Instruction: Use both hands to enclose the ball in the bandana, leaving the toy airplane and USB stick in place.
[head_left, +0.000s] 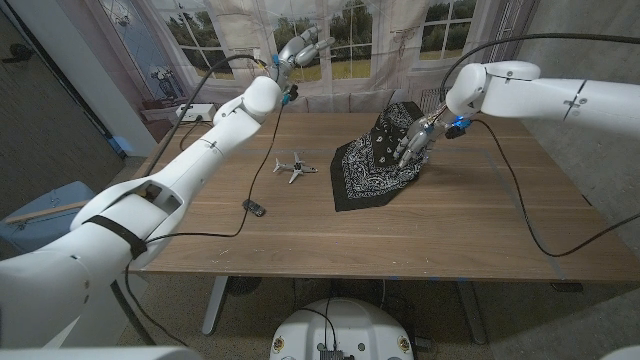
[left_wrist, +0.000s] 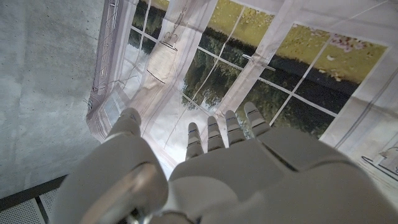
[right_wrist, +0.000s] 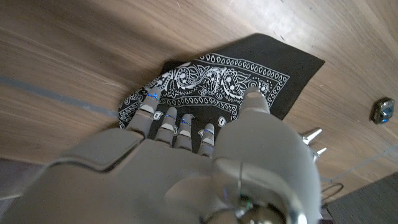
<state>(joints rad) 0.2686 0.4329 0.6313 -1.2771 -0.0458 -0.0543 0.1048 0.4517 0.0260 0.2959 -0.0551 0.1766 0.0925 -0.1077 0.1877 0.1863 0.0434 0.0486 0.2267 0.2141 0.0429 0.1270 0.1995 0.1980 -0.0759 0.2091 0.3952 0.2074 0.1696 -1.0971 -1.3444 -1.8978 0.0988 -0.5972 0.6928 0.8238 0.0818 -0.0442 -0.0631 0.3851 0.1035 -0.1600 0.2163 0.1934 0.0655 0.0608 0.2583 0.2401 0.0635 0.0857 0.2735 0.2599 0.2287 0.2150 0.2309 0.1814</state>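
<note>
Two hands are in play, but just one is at the work. The right hand (head_left: 414, 141) is down on the bandana (head_left: 372, 172), its fingers (right_wrist: 166, 119) open at the folded cloth on the far side; it does not grip the cloth. The bandana lies on the surface (head_left: 480, 220) with its far part gathered up into a mound and its near part spread flat. The ball is not to be seen; I suppose it sits under that mound, but I cannot tell this for sure. The left hand (head_left: 300, 45) is raised high, well apart from the bandana, with fingers (left_wrist: 217, 134) spread and nothing in it. The airplane (head_left: 295, 167) stands near the bandana on its left side, and the USB stick (head_left: 255, 207) lies further from it, toward the near edge; both look undisturbed. As I judge, the wrapping is partly done: the near part is left to fold over.
</note>
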